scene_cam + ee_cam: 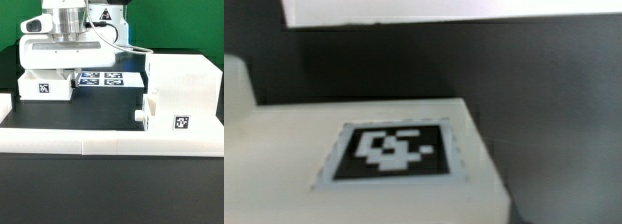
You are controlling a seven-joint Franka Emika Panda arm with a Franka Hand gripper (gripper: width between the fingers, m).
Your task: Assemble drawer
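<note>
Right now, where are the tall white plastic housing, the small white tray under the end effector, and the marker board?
Tall white plastic housing (185,85): exterior view, front wall.
Small white tray (45,87): exterior view, tagged front.
Marker board (105,78): exterior view, tagged top.

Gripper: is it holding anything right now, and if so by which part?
Cannot tell. The gripper sits low over the tray at the exterior view's left, but its fingertips are hidden; the wrist view shows no fingers.
</note>
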